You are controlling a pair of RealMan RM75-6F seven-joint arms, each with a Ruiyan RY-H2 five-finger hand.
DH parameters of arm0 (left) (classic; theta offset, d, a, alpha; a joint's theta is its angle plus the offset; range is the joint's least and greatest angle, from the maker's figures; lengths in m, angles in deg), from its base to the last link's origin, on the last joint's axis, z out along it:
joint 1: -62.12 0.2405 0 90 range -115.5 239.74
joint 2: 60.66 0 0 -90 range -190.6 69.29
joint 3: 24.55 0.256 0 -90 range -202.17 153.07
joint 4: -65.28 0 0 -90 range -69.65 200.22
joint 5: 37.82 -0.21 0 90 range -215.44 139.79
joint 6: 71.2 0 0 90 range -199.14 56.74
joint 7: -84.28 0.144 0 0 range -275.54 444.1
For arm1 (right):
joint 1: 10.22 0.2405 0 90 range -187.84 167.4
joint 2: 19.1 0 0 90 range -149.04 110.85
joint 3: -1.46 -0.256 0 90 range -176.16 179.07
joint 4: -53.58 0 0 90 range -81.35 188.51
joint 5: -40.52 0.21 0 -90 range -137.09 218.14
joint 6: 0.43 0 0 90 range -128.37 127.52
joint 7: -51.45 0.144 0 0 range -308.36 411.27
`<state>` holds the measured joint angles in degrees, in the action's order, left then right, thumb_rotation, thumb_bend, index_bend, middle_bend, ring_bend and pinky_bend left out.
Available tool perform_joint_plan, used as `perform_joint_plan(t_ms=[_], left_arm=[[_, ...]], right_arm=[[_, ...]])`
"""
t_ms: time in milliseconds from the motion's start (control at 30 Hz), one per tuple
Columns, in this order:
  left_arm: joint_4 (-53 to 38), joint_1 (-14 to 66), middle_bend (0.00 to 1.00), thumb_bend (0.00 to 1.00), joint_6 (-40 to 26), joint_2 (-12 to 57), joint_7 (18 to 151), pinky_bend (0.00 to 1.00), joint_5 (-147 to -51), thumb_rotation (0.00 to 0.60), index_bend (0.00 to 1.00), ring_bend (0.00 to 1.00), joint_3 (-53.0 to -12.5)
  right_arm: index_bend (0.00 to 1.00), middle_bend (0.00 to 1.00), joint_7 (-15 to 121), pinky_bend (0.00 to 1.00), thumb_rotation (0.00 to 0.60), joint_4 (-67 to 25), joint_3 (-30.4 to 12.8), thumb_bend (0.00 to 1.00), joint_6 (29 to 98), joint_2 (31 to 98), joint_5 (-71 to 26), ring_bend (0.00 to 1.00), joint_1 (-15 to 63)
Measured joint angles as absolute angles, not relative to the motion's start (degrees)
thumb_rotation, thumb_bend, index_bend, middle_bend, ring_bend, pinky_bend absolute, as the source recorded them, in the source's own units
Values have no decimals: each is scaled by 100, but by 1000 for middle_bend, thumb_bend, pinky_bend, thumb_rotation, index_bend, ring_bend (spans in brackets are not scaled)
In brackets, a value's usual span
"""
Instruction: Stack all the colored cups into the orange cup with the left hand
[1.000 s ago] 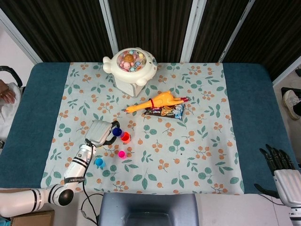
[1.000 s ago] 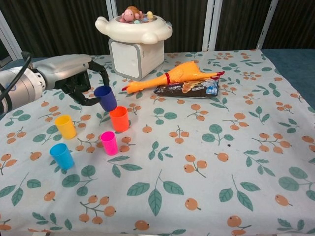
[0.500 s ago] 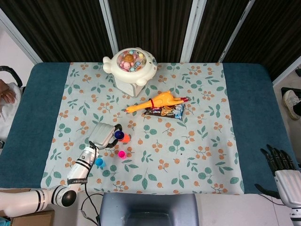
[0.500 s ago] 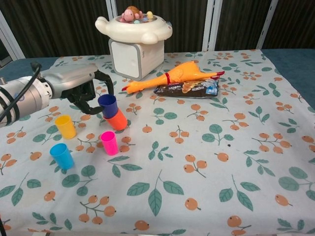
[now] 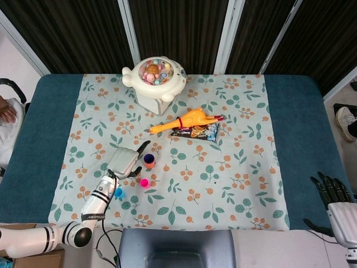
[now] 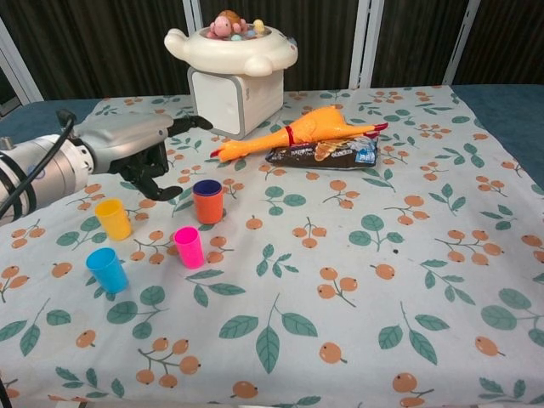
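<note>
The orange cup stands upright on the cloth with the dark blue cup nested inside it; in the head view the pair shows as a blue rim. My left hand hovers just left of the stack, fingers spread, holding nothing; the head view shows the left hand beside the stack. A pink cup, a yellow cup and a light blue cup stand apart nearer the front. My right hand hovers at the table's right front corner, fingers apart and empty.
A rubber chicken and a dark snack packet lie behind the cups. A white toy machine with coloured balls stands at the back. A floral cloth covers the table.
The left hand lowered the dark blue cup into the orange cup, let go and opened, drawing back slightly left. The right hand stayed put.
</note>
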<state>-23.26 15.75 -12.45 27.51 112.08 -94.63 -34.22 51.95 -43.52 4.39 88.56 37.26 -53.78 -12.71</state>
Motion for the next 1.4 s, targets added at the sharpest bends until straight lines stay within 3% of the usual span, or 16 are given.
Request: perform_joint_plan(t_ms=[200,500,933,1400], left_arm=[[-2535,1686,1000,339,-1143,2497,11225,1000,-9655,600,27,1000,-3301],[-2722,2347,1000,332,-843,1747,10518,1000,-10521,600,112,1000,-2679],[-1226,2666,1000,332,-1081,2296,9764,1000,-10850,600,289,1000,-2511],[-809,2747,1000,322,-1146,2581,9542,1000,-11095,600,468,1000,-2659]], right_arm=[[0,0,5187,0,600,-4342,448,213,8836,3729,-5391,0,-1265],[0,0,5038,0,600,-4366,481,213,8770,3779,-5441,0,-1249],[0,0,5102,0,600,-4344,491,213,8872,3777,-5497,0,-1288],[0,0,5083,0,600,-4351,481,213,8862,3777,-5478,0,-1288]])
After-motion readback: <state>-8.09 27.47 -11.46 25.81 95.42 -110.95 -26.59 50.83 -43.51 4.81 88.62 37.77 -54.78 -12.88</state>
